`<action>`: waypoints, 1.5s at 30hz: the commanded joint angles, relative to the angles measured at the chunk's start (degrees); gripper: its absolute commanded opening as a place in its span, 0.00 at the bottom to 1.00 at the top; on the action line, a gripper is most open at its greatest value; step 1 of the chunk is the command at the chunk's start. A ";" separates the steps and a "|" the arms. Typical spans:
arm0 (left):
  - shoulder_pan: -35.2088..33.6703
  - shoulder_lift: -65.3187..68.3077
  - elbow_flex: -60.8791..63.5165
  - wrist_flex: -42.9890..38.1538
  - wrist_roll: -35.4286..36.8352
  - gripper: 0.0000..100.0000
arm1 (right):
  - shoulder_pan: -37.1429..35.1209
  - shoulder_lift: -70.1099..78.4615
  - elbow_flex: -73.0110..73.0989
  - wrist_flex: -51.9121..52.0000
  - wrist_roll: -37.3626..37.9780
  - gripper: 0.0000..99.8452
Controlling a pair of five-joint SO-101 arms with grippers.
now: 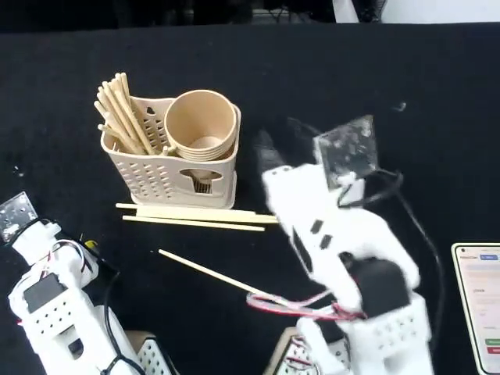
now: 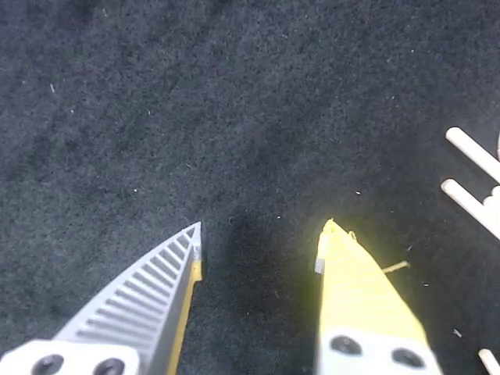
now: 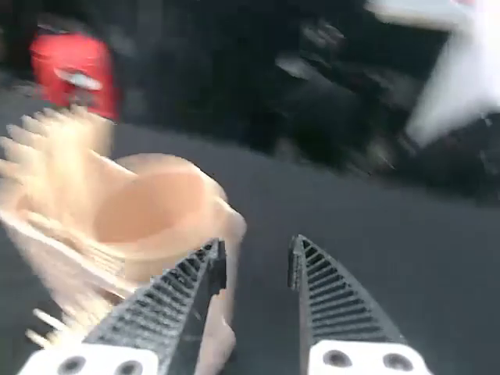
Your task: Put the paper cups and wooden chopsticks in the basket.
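Observation:
The beige perforated basket [image 1: 168,176] stands at the back left of the table. In it sit a stack of paper cups [image 1: 200,123] and a bundle of wooden chopsticks [image 1: 121,113]. A few loose chopsticks [image 1: 195,217] lie side by side along the basket's front, and another lies slanted nearer the arms. My right gripper [image 1: 269,152] hovers just right of the basket; its wrist view shows it [image 3: 256,251] open and empty beside the cups [image 3: 148,215]. My left gripper [image 2: 262,234] is open over bare black cloth, with chopstick ends [image 2: 469,148] off to one side.
The table is covered in black cloth [image 1: 375,70]. A phone [image 1: 476,305] lies at the right edge. The left arm's white body [image 1: 55,305] sits at the front left, and red wires [image 1: 289,305] trail from the right arm.

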 commanded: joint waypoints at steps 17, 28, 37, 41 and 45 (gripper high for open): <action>0.48 -0.88 -0.22 -0.88 0.00 0.24 | 1.41 23.25 32.66 -48.35 -10.20 0.14; 0.40 -0.88 -0.22 -0.88 0.00 0.24 | -1.32 48.75 18.07 -48.09 -12.13 0.14; 0.48 -0.88 -0.13 -0.88 0.00 0.24 | -5.54 54.81 7.43 -29.01 -5.89 0.14; 0.22 -0.88 0.31 -2.02 0.00 0.24 | -9.41 55.16 5.93 -23.12 -5.89 0.14; 0.13 -0.88 0.57 -2.02 0.00 0.24 | -11.08 54.81 7.16 -22.86 -5.89 0.14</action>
